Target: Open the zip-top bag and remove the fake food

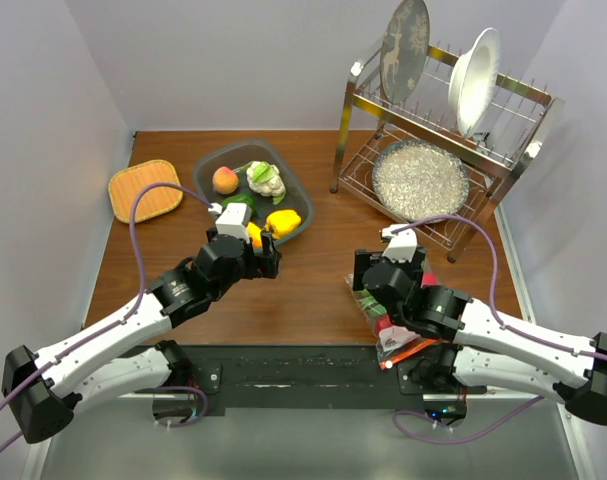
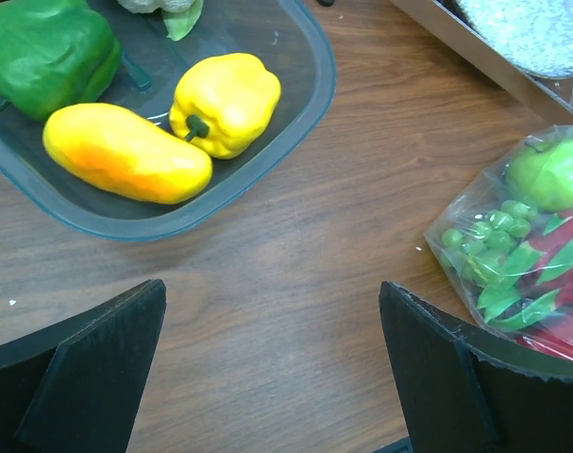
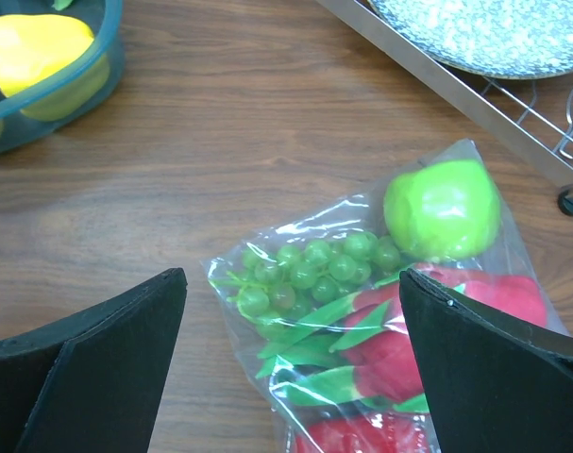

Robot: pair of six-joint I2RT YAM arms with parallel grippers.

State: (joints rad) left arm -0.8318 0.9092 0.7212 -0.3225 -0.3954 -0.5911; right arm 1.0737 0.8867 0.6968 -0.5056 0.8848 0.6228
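Both left gripper (image 2: 272, 377) and right gripper (image 3: 291, 368) gape empty; zip-top bag (image 3: 267, 255) lies on the table (image 3: 267, 142) under your right one, thin slippery film over lumpy fake food (image 3: 442, 209), so pinch the zip edge (image 1: 401, 356).

Right end effector (image 1: 381, 276) hovers over the zip-top bag (image 1: 394, 346).

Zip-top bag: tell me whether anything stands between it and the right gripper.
Nothing visible does. The right gripper hangs open directly above the zip-top bag, which shows between its jaws in the right wrist view. The dish rack stands beyond the bag and the tray off to the left, both outside the path down.
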